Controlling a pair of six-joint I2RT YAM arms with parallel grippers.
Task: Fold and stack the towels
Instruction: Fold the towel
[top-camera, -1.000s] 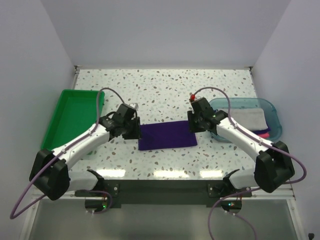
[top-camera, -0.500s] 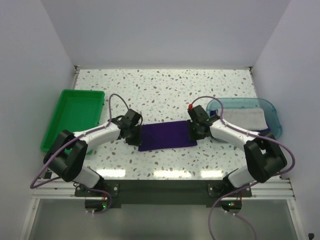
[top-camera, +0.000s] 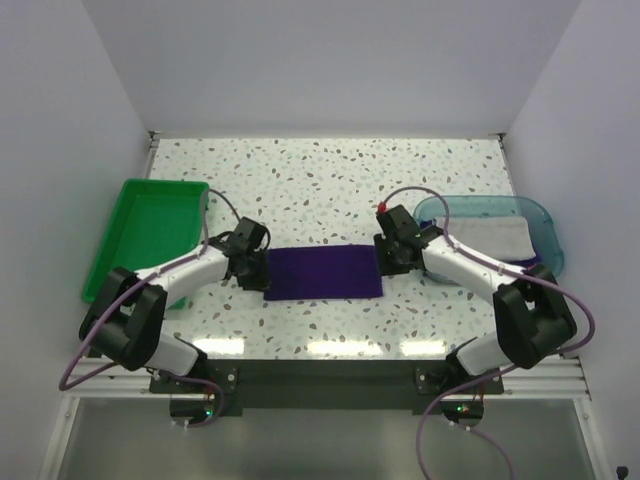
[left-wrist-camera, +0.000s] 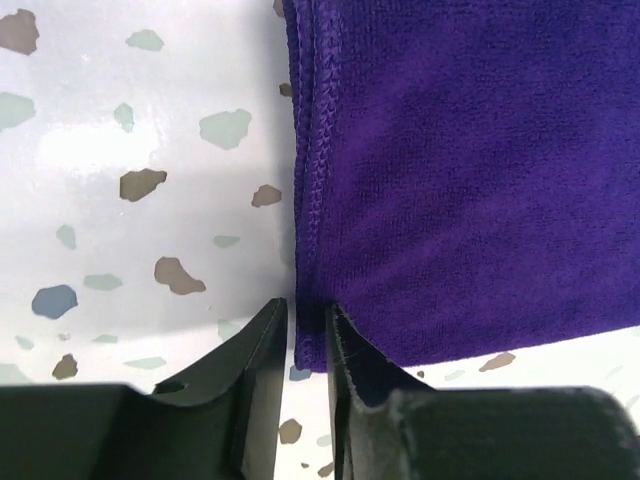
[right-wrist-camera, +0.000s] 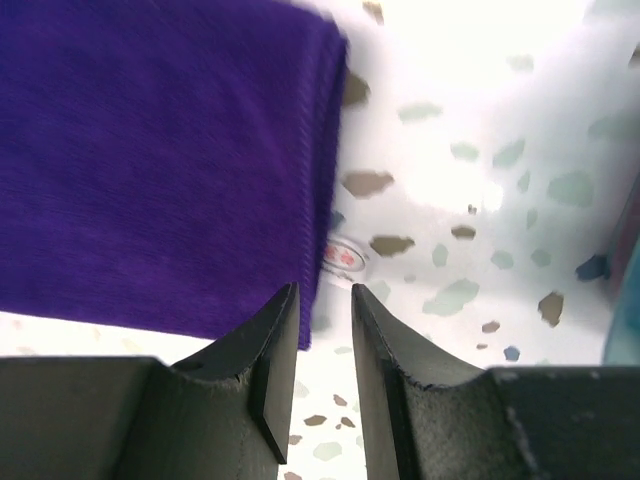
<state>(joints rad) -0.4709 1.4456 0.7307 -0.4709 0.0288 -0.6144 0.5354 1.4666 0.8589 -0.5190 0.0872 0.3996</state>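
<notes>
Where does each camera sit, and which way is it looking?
Top camera: high behind the arms, looking down on the table, purple towel, green bin and teal tray; both arms show.
Left wrist camera: on the left arm, looking down past the left fingers at the towel's edge.
Right wrist camera: on the right arm, looking down past the right fingers at the towel's other edge.
Shared: all three see the purple towel and speckled table.

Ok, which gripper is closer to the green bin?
Left: the left gripper is at the towel's left end, beside the bin; the right gripper is at its other end.
</notes>
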